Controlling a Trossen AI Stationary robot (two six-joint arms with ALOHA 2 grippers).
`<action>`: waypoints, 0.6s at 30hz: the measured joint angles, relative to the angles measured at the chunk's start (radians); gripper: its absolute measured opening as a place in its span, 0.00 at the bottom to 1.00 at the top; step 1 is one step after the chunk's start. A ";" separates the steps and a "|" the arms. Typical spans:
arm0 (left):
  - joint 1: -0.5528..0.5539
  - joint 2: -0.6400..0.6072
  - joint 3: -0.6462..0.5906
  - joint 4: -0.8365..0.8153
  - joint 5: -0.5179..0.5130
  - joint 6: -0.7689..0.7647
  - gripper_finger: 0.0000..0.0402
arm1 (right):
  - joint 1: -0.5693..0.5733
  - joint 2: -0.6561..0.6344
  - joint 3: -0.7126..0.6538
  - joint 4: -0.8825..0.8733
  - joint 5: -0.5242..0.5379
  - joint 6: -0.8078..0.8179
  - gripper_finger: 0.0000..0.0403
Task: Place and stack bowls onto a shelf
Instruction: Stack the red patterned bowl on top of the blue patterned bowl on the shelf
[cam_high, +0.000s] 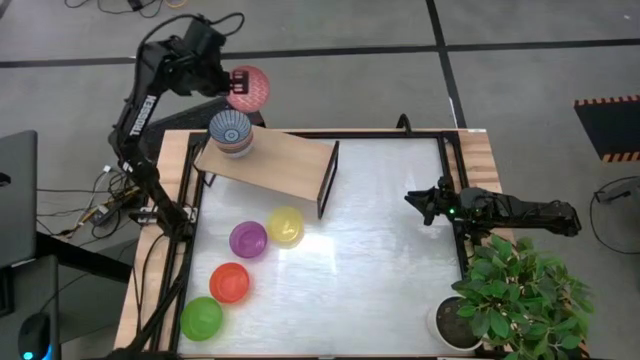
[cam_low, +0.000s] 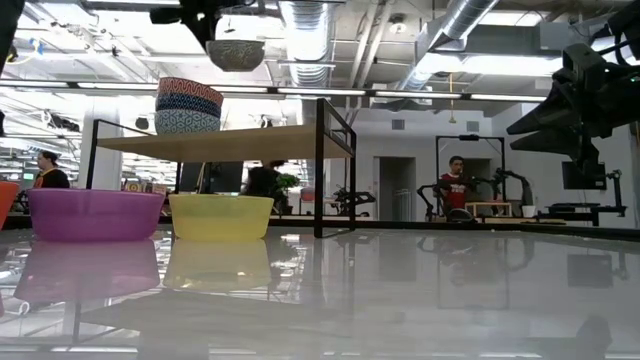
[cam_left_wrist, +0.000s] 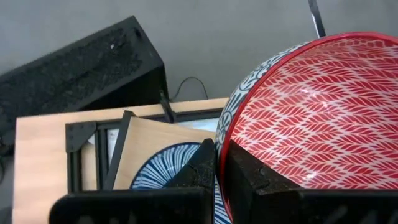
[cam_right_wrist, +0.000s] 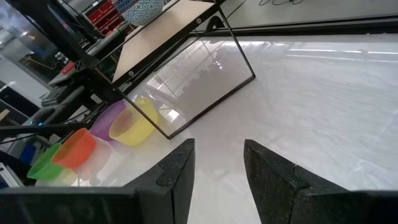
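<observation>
My left gripper (cam_high: 232, 82) is shut on a pink-red patterned bowl (cam_high: 250, 88), held high over the shelf's far left end. The shelf (cam_high: 280, 160) is a light wooden board on a dark end panel. On it stands a stack of patterned bowls (cam_low: 188, 105), bottoms on the board, with a blue-grey radial bowl (cam_high: 231, 130) on top. Purple (cam_high: 248, 239), yellow (cam_high: 285, 226), red (cam_high: 229, 282) and green (cam_high: 201, 318) bowls rest on the tabletop. My right gripper (cam_right_wrist: 217, 168) is open, waiting near the table's right edge. My left gripper pinches the pink-red bowl's rim (cam_left_wrist: 225, 140) on the side toward the table's left, one finger (cam_left_wrist: 255, 183) inside the bowl and one (cam_left_wrist: 200, 169) outside. The fingers reach in from the table's left. The bowl is lifted clear, mouth up, above the stack (cam_low: 236, 52).
A potted plant (cam_high: 520, 295) stands at the table's near right corner. The shelf's dark end panel (cam_high: 328, 178) stands upright mid-table. The four plain bowls cluster near the left edge. People stand in the room behind the table (cam_low: 457, 185).
</observation>
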 joint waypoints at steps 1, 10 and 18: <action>0.018 0.000 -0.004 0.002 0.020 0.000 0.00 | 0.000 0.000 0.000 0.000 0.000 -0.011 0.41; 0.104 -0.020 -0.138 0.003 0.120 0.011 0.00 | 0.000 0.000 0.000 0.000 0.000 -0.040 0.41; 0.113 -0.151 -0.352 -0.001 0.121 0.004 0.00 | 0.000 0.000 0.000 0.000 0.000 -0.040 0.41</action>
